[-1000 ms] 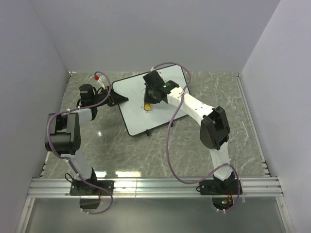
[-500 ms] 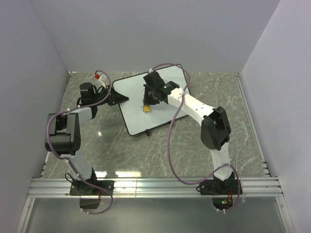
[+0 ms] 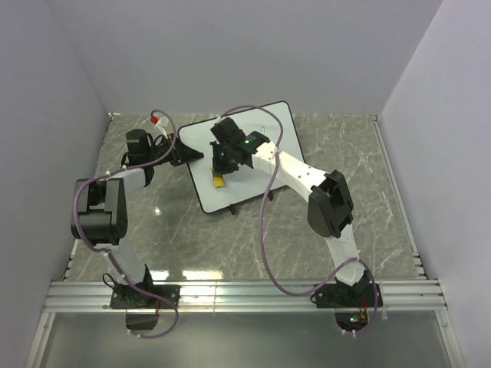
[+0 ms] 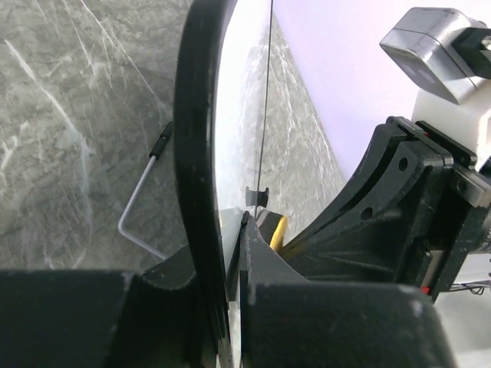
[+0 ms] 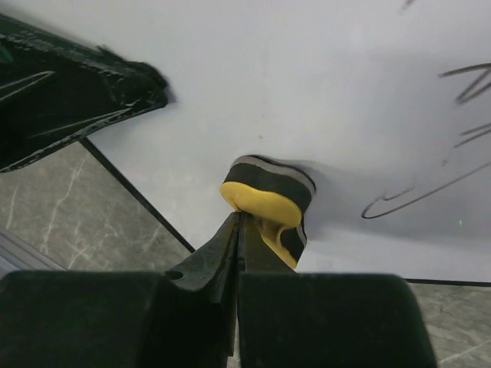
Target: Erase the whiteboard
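The whiteboard lies tilted at the back middle of the table. My left gripper is shut on its left rim; in the left wrist view the black rim runs between my closed fingers. My right gripper is shut on a yellow and black eraser and presses it on the board's near left part. In the right wrist view the eraser sits at my gripper on the white board. Black pen strokes show to its right. The eraser also shows in the left wrist view.
A red cable connector shows at the back left by the wall. The board's wire foot rests on the grey marble table. Purple cables loop over the board. An aluminium rail runs along the near edge.
My right gripper has slid the eraser leftward and nearer across the board, toward the left gripper. The left gripper keeps its hold on the rim.
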Controlling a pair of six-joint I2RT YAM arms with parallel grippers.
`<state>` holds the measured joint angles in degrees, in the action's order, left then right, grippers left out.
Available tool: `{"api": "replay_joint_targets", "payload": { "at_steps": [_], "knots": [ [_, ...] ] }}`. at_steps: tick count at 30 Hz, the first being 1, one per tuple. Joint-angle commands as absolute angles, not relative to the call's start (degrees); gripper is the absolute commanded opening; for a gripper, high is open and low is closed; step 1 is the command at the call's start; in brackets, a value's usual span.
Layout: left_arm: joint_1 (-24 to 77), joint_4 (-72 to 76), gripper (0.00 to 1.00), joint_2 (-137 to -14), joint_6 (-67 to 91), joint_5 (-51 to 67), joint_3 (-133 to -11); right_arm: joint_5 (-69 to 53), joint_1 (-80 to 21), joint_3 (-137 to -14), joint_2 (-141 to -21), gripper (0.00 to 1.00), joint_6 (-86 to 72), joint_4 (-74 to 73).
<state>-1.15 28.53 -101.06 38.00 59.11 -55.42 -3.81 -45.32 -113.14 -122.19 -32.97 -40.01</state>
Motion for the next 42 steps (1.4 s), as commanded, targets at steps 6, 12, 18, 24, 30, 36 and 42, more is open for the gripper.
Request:
{"api": "replay_joint_targets", "payload": {
  "at_steps": [6, 12, 18, 24, 30, 36, 42],
  "knots": [
    [1.6, 24.8, 0.00, -100.5, 31.2, 57.8, -55.9, 3.9, -38.6, -103.6, -121.3, 0.00, -34.7, -37.4],
    [1.8, 24.5, 0.00, -100.4, 31.1, 57.8, -55.8, 7.7, -34.3, -96.4, -117.8, 0.00, -35.3, -36.3],
    [2.0, 24.3, 0.00, -100.9, 30.9, 57.7, -56.4, 7.9, -32.8, -96.4, -117.0, 0.00, -34.5, -35.9],
    [2.4, 24.1, 0.00, -101.2, 30.7, 57.8, -56.5, 2.7, -35.2, -105.0, -119.2, 0.00, -35.7, -35.3],
    [2.5, 23.2, 0.00, -101.1, 30.1, 57.6, -56.5, 0.2, -37.0, -122.1, -125.2, 0.00, -37.4, -38.6],
    [2.6, 22.4, 0.00, -100.8, 29.4, 57.4, -56.6, -1.4, -35.9, -134.5, -131.3, 0.00, -39.6, -40.7],
    [2.5, 21.8, 0.01, -100.5, 29.4, 57.5, -57.0, -1.8, -34.2, -130.6, -130.5, 0.00, -40.7, -40.3]
  ]
}}
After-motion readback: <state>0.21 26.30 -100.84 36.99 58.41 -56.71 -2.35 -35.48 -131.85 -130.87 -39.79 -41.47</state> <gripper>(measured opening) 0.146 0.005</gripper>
